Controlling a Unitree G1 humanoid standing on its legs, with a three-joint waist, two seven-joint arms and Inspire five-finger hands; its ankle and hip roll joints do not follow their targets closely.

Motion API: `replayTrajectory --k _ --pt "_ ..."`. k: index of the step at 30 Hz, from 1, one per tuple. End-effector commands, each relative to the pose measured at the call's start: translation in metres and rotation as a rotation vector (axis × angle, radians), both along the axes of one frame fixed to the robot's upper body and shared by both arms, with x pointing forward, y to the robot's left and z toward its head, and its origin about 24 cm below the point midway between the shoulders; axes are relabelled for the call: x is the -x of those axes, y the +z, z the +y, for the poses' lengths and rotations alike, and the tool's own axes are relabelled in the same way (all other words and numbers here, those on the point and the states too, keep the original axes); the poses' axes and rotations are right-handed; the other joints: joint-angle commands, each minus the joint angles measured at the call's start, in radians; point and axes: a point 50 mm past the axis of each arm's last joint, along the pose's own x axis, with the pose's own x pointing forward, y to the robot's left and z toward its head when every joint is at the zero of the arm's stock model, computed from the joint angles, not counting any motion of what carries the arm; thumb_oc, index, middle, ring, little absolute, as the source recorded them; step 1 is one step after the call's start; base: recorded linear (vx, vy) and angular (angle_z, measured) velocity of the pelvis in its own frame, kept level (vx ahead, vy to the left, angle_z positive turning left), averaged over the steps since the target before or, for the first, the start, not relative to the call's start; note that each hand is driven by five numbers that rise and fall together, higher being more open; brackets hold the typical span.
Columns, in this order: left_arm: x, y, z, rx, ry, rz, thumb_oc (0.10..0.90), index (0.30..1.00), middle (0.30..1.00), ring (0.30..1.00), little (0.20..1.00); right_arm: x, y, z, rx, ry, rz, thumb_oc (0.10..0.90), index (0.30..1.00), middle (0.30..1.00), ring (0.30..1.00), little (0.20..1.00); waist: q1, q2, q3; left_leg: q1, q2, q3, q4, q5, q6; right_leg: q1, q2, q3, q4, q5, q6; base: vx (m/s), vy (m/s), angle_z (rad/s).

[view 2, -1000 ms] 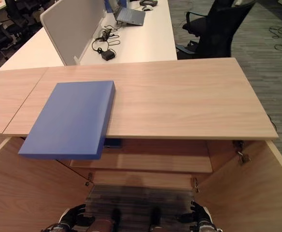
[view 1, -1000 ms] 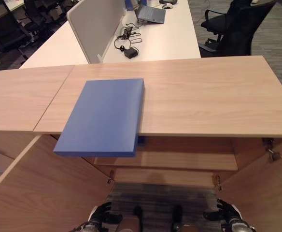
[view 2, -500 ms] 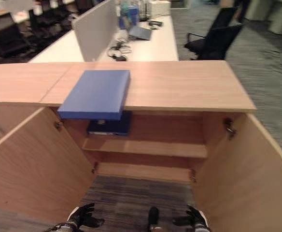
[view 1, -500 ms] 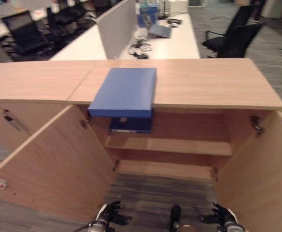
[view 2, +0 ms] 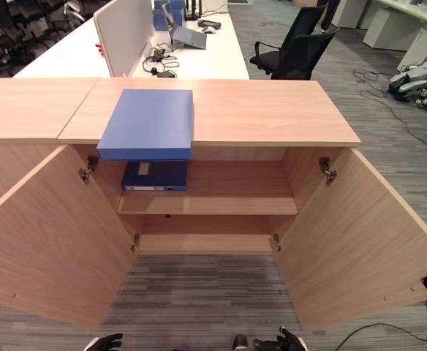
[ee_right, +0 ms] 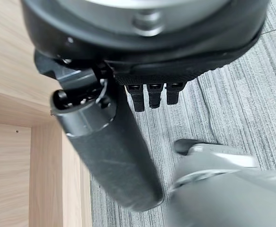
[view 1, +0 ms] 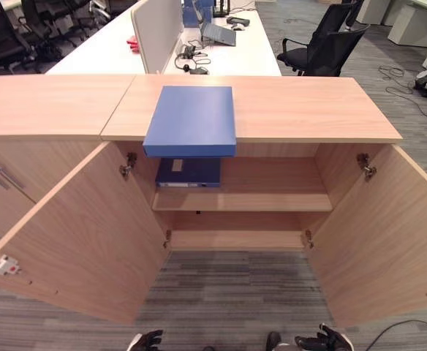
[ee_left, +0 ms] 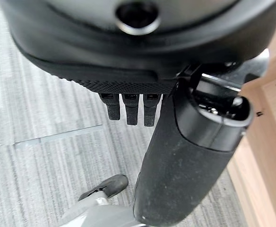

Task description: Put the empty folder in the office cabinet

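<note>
The empty folder (view 1: 191, 119) is a plain blue, flat, box-like binder lying closed and level on top of the office cabinet (view 1: 308, 110), toward the left part of that section's wooden top. Its near edge juts out a little past the front edge of the top, above the open compartment. The office cabinet is light wood, low and wide, with both doors (view 1: 74, 234) swung wide open. Inside is a shelf (view 1: 272, 201), and a second, darker blue folder (view 1: 189, 172) lies flat on it, directly beneath the first.
</note>
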Motion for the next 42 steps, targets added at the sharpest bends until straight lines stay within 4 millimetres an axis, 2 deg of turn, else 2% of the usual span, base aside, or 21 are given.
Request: replayTrajectory --k 1,7,12,14,16,18,19,21,23,25,28,29,32,33,35,36,37,38,42 --pt "-0.046 0.012 -0.001 -0.016 -0.032 -0.148 0.800 0.900 0.900 0.900 0.900 -0.026 0.011 -0.016 0.064 0.028 -0.080 0.800 0.900 0.900 0.900 0.900 -0.001 0.037 0.026 0.044 -0.006 -0.032 -0.006 -0.114 -0.038 0.014 -0.001 0.043 -0.009 -0.011 0.054 0.05 -0.021 0.02" --pt "-0.048 0.009 -0.016 0.008 -0.114 -0.139 0.800 0.900 0.900 0.900 0.900 -0.027 0.013 -0.019 0.080 0.035 -0.079 0.800 0.900 0.900 0.900 0.900 -0.010 0.034 0.022 0.065 -0.010 -0.040 -0.006 -0.122 -0.036 0.044 -0.005 0.037 -0.035 -0.009 0.055 0.04 -0.014 -0.02" --pt "-0.053 0.011 -0.018 0.005 -0.139 -0.148 0.800 0.900 0.900 0.900 0.900 -0.028 0.013 -0.021 0.084 0.043 -0.075 0.800 0.900 0.900 0.900 0.900 -0.015 0.035 0.023 0.073 -0.012 -0.038 -0.006 -0.131 -0.031 0.037 -0.010 0.037 -0.014 -0.012 0.061 0.02 0.008 -0.02" --pt "-0.056 0.012 -0.017 0.001 -0.143 -0.157 0.800 0.900 0.900 0.900 0.900 -0.029 0.013 -0.021 0.084 0.044 -0.075 0.800 0.900 0.900 0.900 0.900 -0.016 0.038 0.029 0.075 -0.012 -0.037 -0.006 -0.134 -0.024 0.011 -0.012 0.043 0.045 -0.022 0.063 0.00 0.043 -0.02" --pt "-0.059 0.013 -0.015 -0.007 -0.135 -0.165 0.800 0.900 0.900 0.900 0.900 -0.031 0.014 -0.020 0.083 0.040 -0.080 0.800 0.900 0.900 0.900 0.900 -0.017 0.046 0.050 0.085 -0.004 -0.030 -0.006 -0.138 -0.014 -0.051 -0.017 0.031 0.166 -0.023 0.074 -0.03 0.064 -0.12" --pt "-0.060 0.014 -0.012 -0.015 -0.116 -0.169 0.800 0.900 0.900 0.900 0.900 -0.036 0.015 -0.020 0.080 0.042 -0.092 0.800 0.900 0.900 0.900 0.900 -0.020 0.060 0.080 0.100 0.002 -0.013 -0.006 -0.140 -0.005 -0.132 -0.042 0.000 0.325 0.025 0.110 -0.02 0.091 -0.23" --pt "-0.058 0.014 -0.010 -0.019 -0.108 -0.165 0.800 0.900 0.900 0.900 0.900 -0.035 0.014 -0.020 0.075 0.034 -0.089 0.800 0.900 0.900 0.900 0.900 -0.023 0.065 0.082 0.108 0.004 -0.013 -0.006 -0.146 -0.005 -0.150 -0.047 -0.016 0.361 0.027 0.120 0.07 0.052 -0.39" --pt "-0.052 0.014 -0.003 -0.028 -0.075 -0.154 0.800 0.900 0.900 0.900 0.900 -0.029 0.013 -0.021 0.074 0.020 -0.074 0.800 0.900 0.900 0.900 0.900 -0.028 0.066 0.078 0.140 -0.002 -0.012 -0.006 -0.169 -0.008 -0.166 -0.055 -0.042 0.318 0.023 0.116 0.19 -0.034 -0.23" --pt "-0.050 0.015 0.002 -0.037 -0.053 -0.150 0.800 0.900 0.900 0.900 0.900 -0.028 0.013 -0.022 0.077 0.010 -0.072 0.800 0.900 0.900 0.900 0.900 -0.031 0.058 0.082 0.157 -0.014 -0.020 -0.006 -0.183 -0.015 -0.162 -0.049 -0.073 0.169 0.040 0.095 0.19 -0.117 0.04" --pt "-0.047 0.014 0.005 -0.045 -0.041 -0.139 0.800 0.900 0.900 0.900 0.900 -0.028 0.013 -0.022 0.079 -0.003 -0.071 0.800 0.900 0.900 0.900 0.900 -0.040 0.050 0.090 0.166 -0.019 -0.031 -0.006 -0.188 -0.025 -0.177 -0.038 -0.098 0.029 0.083 0.097 0.17 -0.139 0.02" --pt "-0.043 0.013 0.004 -0.048 -0.061 -0.126 0.800 0.900 0.900 0.900 0.900 -0.019 0.011 -0.026 0.083 -0.021 -0.048 0.800 0.900 0.900 0.900 0.900 -0.059 0.056 0.087 0.170 -0.022 -0.055 -0.006 -0.202 -0.034 -0.186 -0.001 0.002 -0.054 0.089 0.100 0.21 -0.113 0.17" --pt "-0.043 0.012 0.001 -0.039 -0.058 -0.128 0.800 0.900 0.900 0.900 0.900 -0.012 0.010 -0.029 0.090 -0.020 -0.026 0.800 0.900 0.900 0.900 0.900 -0.066 0.058 0.071 0.175 -0.031 -0.075 -0.006 -0.209 -0.039 -0.182 0.005 0.027 -0.051 0.109 0.082 0.33 -0.180 0.25" --pt "-0.043 0.009 -0.007 -0.021 -0.060 -0.130 0.800 0.900 0.900 0.900 0.900 -0.005 0.010 -0.035 0.108 -0.023 -0.007 0.800 0.900 0.900 0.900 0.900 -0.079 0.076 0.058 0.179 -0.013 -0.099 -0.006 -0.207 -0.049 -0.166 0.020 0.025 -0.059 0.108 0.064 0.21 -0.148 0.77" --pt "-0.043 0.008 -0.011 -0.010 -0.065 -0.131 0.800 0.900 0.900 0.900 0.900 -0.003 0.010 -0.038 0.114 -0.028 -0.003 0.800 0.900 0.900 0.900 0.900 -0.084 0.084 0.053 0.178 -0.003 -0.109 -0.006 -0.203 -0.055 -0.158 0.027 0.026 -0.062 0.102 0.056 0.22 -0.178 0.86" --pt "-0.052 0.007 -0.029 0.025 -0.127 -0.145 0.800 0.900 0.900 0.900 0.900 0.005 0.012 -0.051 0.149 -0.037 0.030 0.800 0.900 0.900 0.900 0.900 -0.101 0.110 0.039 0.168 0.036 -0.130 0.003 -0.179 -0.093 -0.129 0.052 0.029 -0.068 0.059 0.023 0.31 -0.266 0.63" --pt "-0.052 0.007 -0.029 0.025 -0.127 -0.145 0.800 0.900 0.900 0.900 0.900 0.004 0.012 -0.051 0.149 -0.037 0.029 0.800 0.900 0.900 0.900 0.900 -0.102 0.111 0.039 0.168 0.037 -0.132 0.003 -0.180 -0.093 -0.128 0.053 0.028 -0.068 0.058 0.023 0.28 -0.264 0.47" --pt "-0.058 0.008 -0.032 0.029 -0.140 -0.157 0.800 0.900 0.900 0.900 0.900 0.001 0.014 -0.055 0.159 -0.042 0.023 0.800 0.900 0.900 0.900 0.900 -0.106 0.119 0.034 0.161 0.060 -0.136 0.023 -0.145 -0.118 -0.114 0.072 0.020 -0.065 0.034 0.004 0.14 -0.147 0.23" --pt "-0.058 0.008 -0.033 0.030 -0.140 -0.157 0.800 0.900 0.900 0.900 0.900 0.001 0.014 -0.055 0.159 -0.042 0.023 0.800 0.900 0.900 0.900 0.900 -0.107 0.119 0.034 0.161 0.061 -0.137 0.022 -0.145 -0.119 -0.114 0.073 0.019 -0.065 0.033 0.004 0.21 -0.216 0.04" --pt "-0.064 0.011 -0.032 0.027 -0.129 -0.181 0.800 0.900 0.900 0.900 0.900 -0.002 0.017 -0.059 0.168 -0.040 0.007 0.800 0.900 0.900 0.900 0.900 -0.108 0.124 0.029 0.137 0.098 -0.141 0.101 -0.078 -0.164 -0.069 0.107 0.003 -0.085 -0.009 -0.028 0.17 -0.188 0.03"
